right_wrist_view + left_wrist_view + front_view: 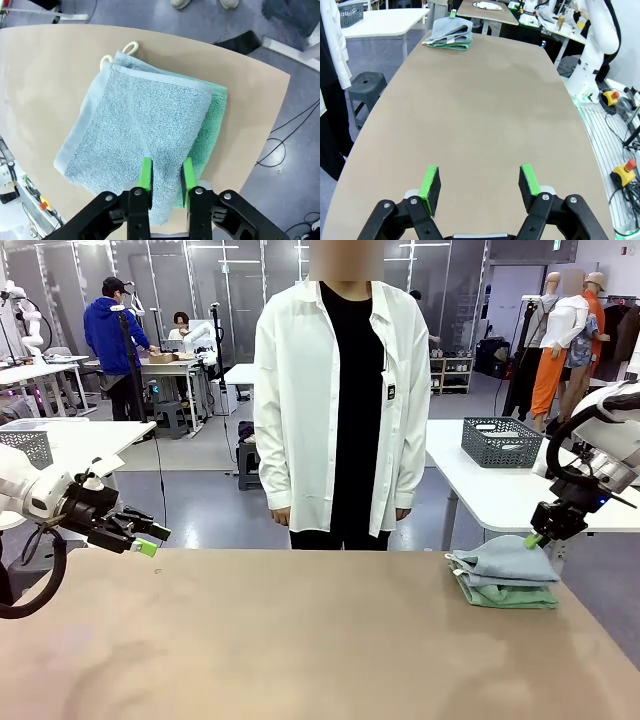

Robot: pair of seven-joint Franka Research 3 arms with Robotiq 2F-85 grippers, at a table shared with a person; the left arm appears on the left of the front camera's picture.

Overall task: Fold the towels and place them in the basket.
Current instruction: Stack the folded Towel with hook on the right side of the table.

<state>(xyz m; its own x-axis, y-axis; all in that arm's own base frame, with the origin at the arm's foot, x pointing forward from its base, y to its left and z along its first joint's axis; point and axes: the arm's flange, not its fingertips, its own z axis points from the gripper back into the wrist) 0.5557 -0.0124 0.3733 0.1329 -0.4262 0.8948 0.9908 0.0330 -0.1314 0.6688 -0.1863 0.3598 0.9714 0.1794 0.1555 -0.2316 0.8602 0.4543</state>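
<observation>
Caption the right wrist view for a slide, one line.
Right pincer poised over the folded pale blue towel stacked on the mint green towel at the table corner.

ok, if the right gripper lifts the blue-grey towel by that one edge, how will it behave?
Probably floppy: the blue-grey towel is soft terry, so it would likely drape and unfold from a pinch by the right gripper. Likely light, being thin cloth. It lies on the green towel, and the terry may drag that one along, so the stack could shift.
</observation>
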